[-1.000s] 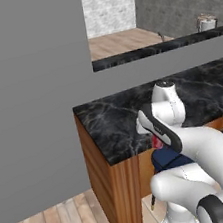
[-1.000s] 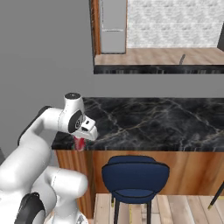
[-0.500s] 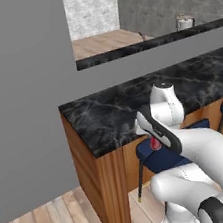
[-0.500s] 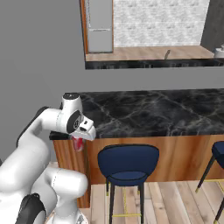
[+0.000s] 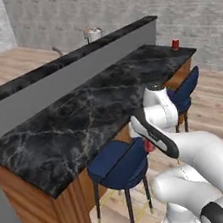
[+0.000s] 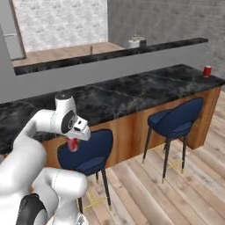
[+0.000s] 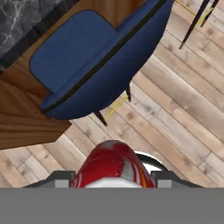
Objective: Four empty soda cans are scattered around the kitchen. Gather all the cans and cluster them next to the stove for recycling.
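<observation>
You've got the long black marbled counter (image 5: 93, 111) running across in front of you, a raised ledge (image 6: 110, 55) behind it and beyond that a silver pot (image 6: 137, 42) whose contents you can't make out. Two blue stools (image 6: 176, 121) stand along the counter's wooden front edge, the nearer stool (image 5: 119, 165) right by the arm. One red soda can (image 6: 207, 71) stands upright at the counter's far corner, long axis vertical, silver top up, well apart from everything else on the surface. Now the gripper (image 6: 73, 141): it's hanging off the counter's front edge, above the floor behind the near stool's backrest, pointing down, and it's clamped on a second red can (image 5: 149, 145). That held can (image 7: 113, 167) sits between the fingers, its length running along the gripper's own line toward the plank floor, rounded red end facing the hand camera, with the stool's blue seat and dark legs just beyond it.
</observation>
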Robot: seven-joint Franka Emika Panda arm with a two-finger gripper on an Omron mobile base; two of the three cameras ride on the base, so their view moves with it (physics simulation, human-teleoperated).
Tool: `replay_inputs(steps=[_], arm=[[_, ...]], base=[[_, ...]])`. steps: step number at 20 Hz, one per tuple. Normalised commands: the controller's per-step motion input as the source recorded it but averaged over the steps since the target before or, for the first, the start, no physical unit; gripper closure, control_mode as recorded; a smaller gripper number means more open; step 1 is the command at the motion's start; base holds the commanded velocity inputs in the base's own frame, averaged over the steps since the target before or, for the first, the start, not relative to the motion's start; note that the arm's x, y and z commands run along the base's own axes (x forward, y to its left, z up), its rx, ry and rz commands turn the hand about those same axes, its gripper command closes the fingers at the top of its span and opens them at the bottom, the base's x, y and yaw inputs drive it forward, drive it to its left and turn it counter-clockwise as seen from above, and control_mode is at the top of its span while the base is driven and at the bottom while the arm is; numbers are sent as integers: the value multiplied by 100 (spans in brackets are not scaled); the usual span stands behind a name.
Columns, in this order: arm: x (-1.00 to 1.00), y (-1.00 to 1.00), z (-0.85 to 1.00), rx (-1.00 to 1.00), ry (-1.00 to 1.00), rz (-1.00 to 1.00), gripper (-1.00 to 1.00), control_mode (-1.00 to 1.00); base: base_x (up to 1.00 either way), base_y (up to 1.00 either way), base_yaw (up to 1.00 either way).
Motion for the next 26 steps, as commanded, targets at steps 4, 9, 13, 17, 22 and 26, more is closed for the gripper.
replay_inputs(steps=[4,9,13,17,22,26], arm=[[0,0,0,0,0,0,100,100],[0,0,0,0,0,0,100,100],[0,0,0,0,0,0,100,100],[0,0,0,0,0,0,100,100],[0,0,0,0,0,0,100,100],[0,0,0,0,0,0,100,100]], base=[[0,0,-83],[3,0,-81],[21,0,-69],[42,0,-43],[59,-2,-12],[64,-5,0]])
